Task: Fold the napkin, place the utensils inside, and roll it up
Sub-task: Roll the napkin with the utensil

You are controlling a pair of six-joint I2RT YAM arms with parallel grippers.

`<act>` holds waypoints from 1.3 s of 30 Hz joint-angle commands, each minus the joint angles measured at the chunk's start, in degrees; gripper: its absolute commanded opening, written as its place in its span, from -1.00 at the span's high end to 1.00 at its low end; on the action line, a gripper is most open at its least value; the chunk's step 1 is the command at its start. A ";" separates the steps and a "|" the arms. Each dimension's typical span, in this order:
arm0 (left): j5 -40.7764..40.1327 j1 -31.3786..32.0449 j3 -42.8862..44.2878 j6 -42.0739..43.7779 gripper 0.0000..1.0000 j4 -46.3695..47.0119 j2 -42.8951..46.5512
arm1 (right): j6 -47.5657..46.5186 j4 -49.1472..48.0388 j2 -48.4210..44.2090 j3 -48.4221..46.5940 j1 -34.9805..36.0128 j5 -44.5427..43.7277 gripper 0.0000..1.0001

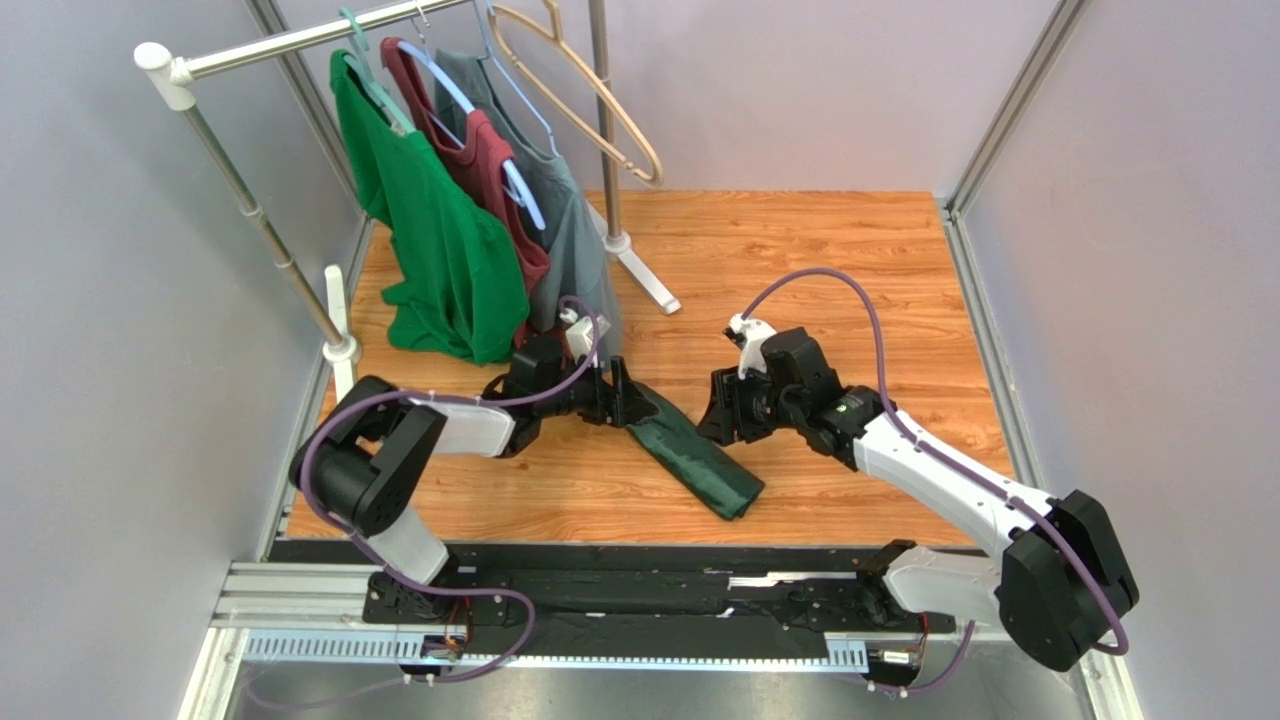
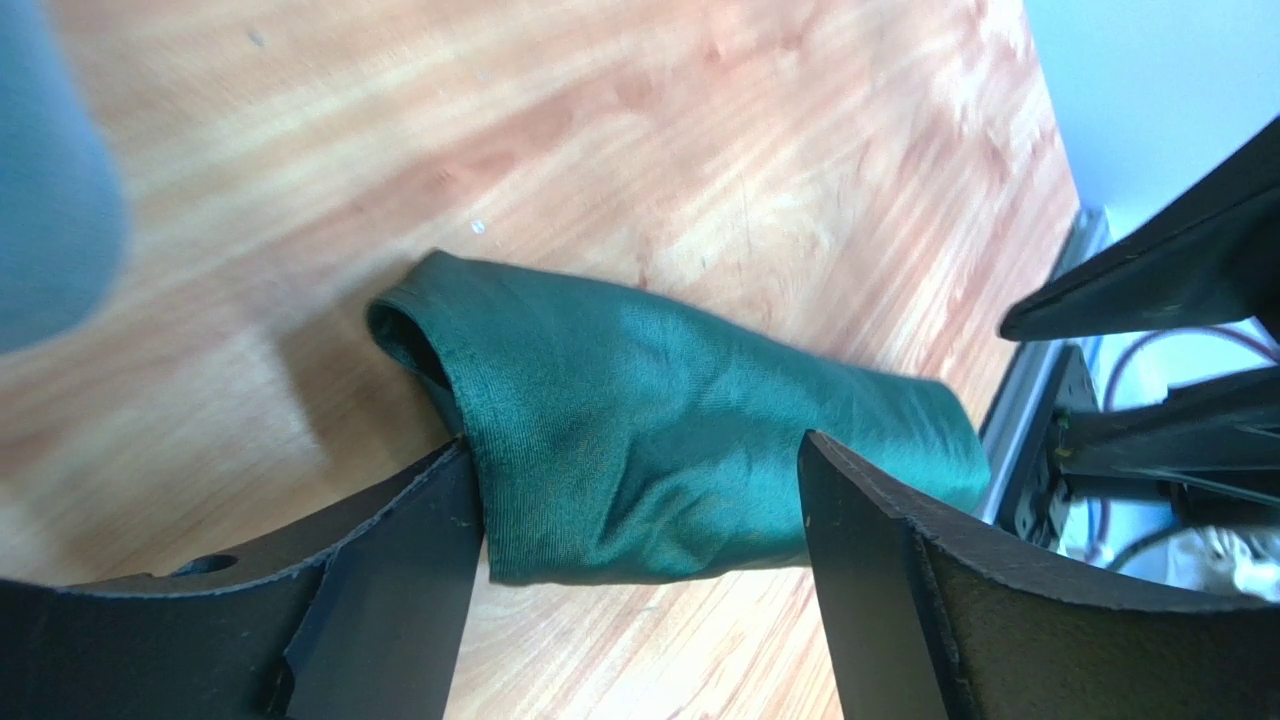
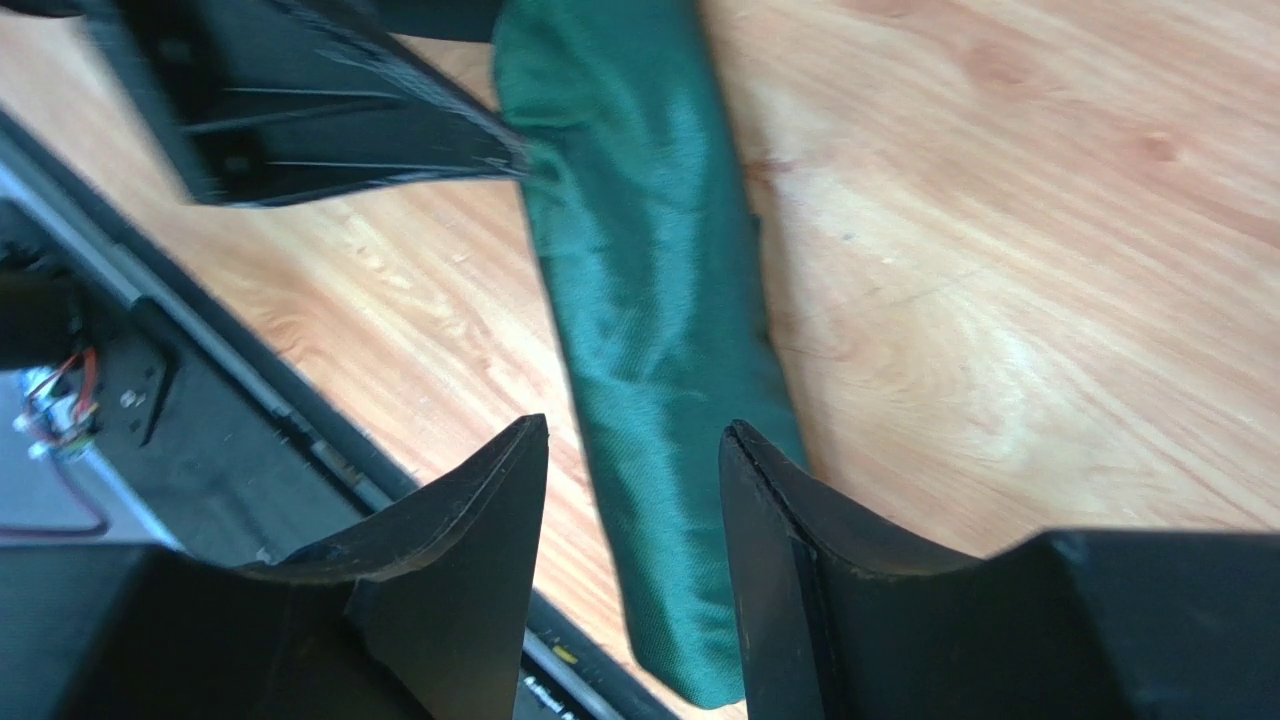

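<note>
The dark green napkin point(image 1: 694, 450) lies rolled into a long tube on the wooden table, slanting from upper left to lower right. It shows in the left wrist view point(image 2: 661, 428) and in the right wrist view point(image 3: 654, 300). My left gripper point(image 1: 619, 396) is open at the roll's upper left end, its jaws on either side of the cloth point(image 2: 639, 503). My right gripper point(image 1: 718, 414) is open just right of the roll, hovering over it point(image 3: 631, 450). The fork is hidden from every view.
A clothes rack point(image 1: 271, 240) at the back left holds a bright green shirt point(image 1: 436, 240), a maroon shirt point(image 1: 489, 165), a grey-green shirt point(image 1: 568, 225) and an empty wooden hanger point(image 1: 594, 98). The black rail point(image 1: 631, 578) runs along the table's near edge, close to the roll's lower end.
</note>
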State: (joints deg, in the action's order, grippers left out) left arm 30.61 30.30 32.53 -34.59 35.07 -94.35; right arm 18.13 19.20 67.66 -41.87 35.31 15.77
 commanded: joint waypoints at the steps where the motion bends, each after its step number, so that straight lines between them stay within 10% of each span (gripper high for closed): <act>1: -6.77 -0.16 -0.98 2.59 -0.68 -5.26 8.01 | 1.47 -2.06 -2.18 1.00 0.20 -7.58 0.00; 3: -8.98 -0.33 -1.86 2.86 -0.94 -8.34 10.48 | 1.99 -2.50 -3.32 1.79 0.11 -9.52 0.01; 10: -19.33 -3.58 -8.18 3.21 -0.96 -17.38 34.07 | 4.10 -2.33 -7.80 4.25 -4.27 -19.88 0.00; 19: -35.51 -9.91 -5.21 3.04 -0.98 -54.91 74.35 | 4.02 -0.40 -23.51 7.68 -16.32 -25.52 0.00; 39: -42.75 -10.00 13.17 7.69 -0.98 -77.08 71.67 | 0.50 2.24 -37.51 9.35 -16.85 -34.49 -0.01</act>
